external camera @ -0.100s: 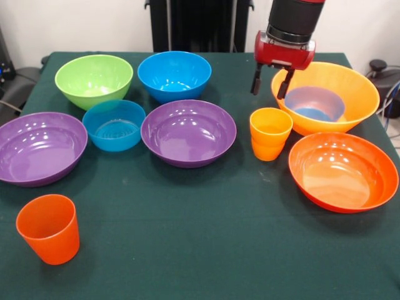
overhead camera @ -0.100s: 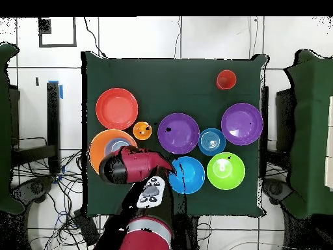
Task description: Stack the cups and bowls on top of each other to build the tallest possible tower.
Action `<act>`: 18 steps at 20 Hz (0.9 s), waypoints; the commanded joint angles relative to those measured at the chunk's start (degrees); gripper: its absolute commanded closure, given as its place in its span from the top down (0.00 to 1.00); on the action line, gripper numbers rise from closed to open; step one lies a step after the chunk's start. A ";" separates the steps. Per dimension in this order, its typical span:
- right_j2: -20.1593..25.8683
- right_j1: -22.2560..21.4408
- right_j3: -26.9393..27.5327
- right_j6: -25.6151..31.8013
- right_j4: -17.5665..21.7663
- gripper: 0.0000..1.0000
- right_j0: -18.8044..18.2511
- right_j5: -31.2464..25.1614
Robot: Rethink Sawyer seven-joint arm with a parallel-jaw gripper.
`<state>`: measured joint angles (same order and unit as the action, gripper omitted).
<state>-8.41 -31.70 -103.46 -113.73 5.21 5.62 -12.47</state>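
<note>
While nothing is gripped, the open gripper (external camera @ -0.100s: 270, 83) is hung at the near-left rim of the large yellow-orange bowl (external camera @ -0.100s: 350, 84), small blue bowl (external camera @ -0.100s: 315, 103) nested inside. From overhead, that bowl (overhead camera @ -0.100s: 97, 146) is seen under the arm.

Front view: the arm enters from the upper edge at about one o'clock. A black cylindrical wrist segment carries a red housing, and beneath it hangs the gripper (external camera @ -0.100s: 270, 82). Two dark fingers (external camera @ -0.100s: 255, 81) point downward, slightly splayed, with a clear gap between their tips; the large yellow-orange bowl's left rim lies between them. The fingers hang in the air, tilted a little toward seven o'clock.

Overhead view: the arm rises from the base at six o'clock. A red link with a pale control panel runs toward twelve o'clock, then bends toward nine o'clock into the red and black wrist. The gripper (overhead camera @ -0.100s: 112, 168) is hidden beneath this wrist.
</note>
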 commanded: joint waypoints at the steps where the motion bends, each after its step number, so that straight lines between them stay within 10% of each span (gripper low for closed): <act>1: 5.94 0.79 -0.27 -1.34 3.31 0.00 -1.23 -1.52; 18: 6.41 1.14 -0.03 -0.91 4.59 0.00 -1.98 0.64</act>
<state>-7.96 -31.71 -103.46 -113.73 5.83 5.23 -12.46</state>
